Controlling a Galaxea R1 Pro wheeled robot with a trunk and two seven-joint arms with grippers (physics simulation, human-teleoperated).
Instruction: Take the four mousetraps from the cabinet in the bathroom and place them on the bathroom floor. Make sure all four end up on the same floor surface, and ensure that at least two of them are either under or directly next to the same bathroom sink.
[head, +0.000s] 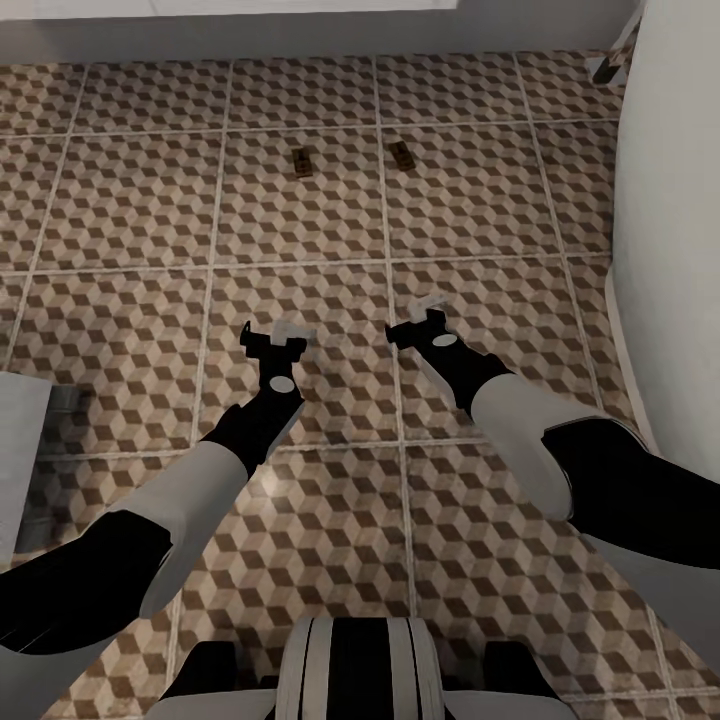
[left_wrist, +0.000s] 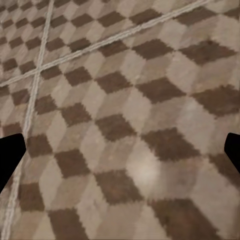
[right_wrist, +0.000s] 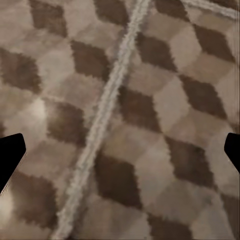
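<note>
Cube-patterned floor: two mousetraps lay ahead, near the white wall base. Left gripper and right gripper — both spread, empty. We judged two traps remained — return to cabinet, grip flat.

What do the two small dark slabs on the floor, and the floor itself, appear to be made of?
The two mousetraps look like matte dark-brown wood, flat slabs with a darker part on top; too small to confirm. The bathroom floor looks like glazed tile: square units, pale grout lines, a printed cube pattern and a soft sheen patch in the left wrist view.
</note>
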